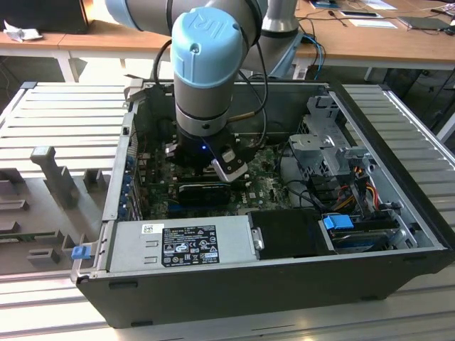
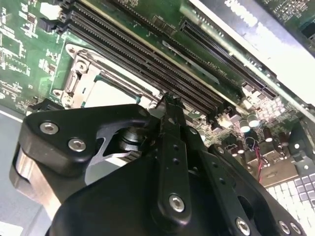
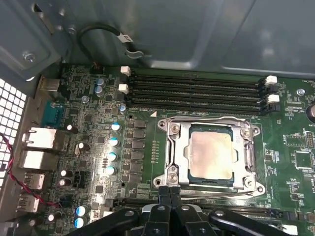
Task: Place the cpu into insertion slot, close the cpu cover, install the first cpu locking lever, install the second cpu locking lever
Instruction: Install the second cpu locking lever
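Observation:
The pale silver cpu (image 3: 211, 156) lies flat in the insertion slot (image 2: 74, 81) on the green motherboard (image 3: 142, 98). The silvery cpu cover (image 3: 179, 152) is folded down around it, and the chip shows through the cover's window. A thin metal lever rod (image 3: 221, 193) runs along the socket's edge nearest my gripper. In the first wrist view, my gripper (image 3: 169, 194) has its black fingers pressed together at a corner of the socket, by that rod's end. In the exterior view the gripper (image 1: 213, 169) reaches down into the open computer case.
Several long black memory slots (image 3: 197, 91) run beside the socket, with capacitors (image 3: 113, 142) and rear ports (image 3: 42, 137) on the board. A power supply (image 1: 181, 245), drive cage (image 1: 323, 145) and loose cables (image 1: 355, 185) are also inside the case, whose walls (image 1: 398, 163) rise all round.

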Motion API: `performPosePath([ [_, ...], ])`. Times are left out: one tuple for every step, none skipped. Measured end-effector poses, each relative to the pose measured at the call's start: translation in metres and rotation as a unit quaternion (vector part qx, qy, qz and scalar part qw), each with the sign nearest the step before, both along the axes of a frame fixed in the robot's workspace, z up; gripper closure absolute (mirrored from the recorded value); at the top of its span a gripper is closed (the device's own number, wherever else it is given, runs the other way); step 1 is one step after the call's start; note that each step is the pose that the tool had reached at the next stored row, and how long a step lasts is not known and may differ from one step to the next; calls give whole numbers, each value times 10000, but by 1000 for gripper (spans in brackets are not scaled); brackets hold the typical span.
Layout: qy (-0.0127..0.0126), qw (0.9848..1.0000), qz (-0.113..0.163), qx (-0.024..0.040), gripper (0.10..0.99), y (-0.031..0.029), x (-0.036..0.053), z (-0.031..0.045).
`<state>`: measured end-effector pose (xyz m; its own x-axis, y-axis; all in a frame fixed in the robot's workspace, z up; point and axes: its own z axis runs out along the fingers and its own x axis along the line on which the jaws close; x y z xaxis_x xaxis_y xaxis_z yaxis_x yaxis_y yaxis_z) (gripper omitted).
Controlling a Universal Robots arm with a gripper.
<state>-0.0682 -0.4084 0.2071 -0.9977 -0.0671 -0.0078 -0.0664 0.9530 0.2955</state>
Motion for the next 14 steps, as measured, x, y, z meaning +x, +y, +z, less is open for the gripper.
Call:
performPosePath([
  [-1, 10000, 1, 26, 980, 0, -10, -17],
  [-2, 10000, 4, 88, 980, -1, -27, -44],
  [-2, 9999, 5, 142, 980, -2, -32, -60],
  [-2, 9999, 5, 167, 980, -2, -34, -66],
  [-2, 9998, 6, 191, 980, -2, -36, -72],
  [-2, 9998, 6, 222, 980, -2, -41, -81],
  [-2, 9997, 6, 241, 980, -2, -44, -88],
  [-2, 9996, 7, 269, 980, -2, -48, -101],
  [-2, 9996, 7, 298, 980, -2, -52, -111],
  [-3, 9994, 7, 358, 980, -2, -61, -137],
  [-2, 9993, 8, 365, 980, -2, -65, -148],
  [-2, 9993, 8, 364, 980, -2, -65, -148],
  [-2, 9993, 8, 364, 980, -2, -65, -142],
  [-3, 9993, 7, 366, 980, -2, -65, -111],
])
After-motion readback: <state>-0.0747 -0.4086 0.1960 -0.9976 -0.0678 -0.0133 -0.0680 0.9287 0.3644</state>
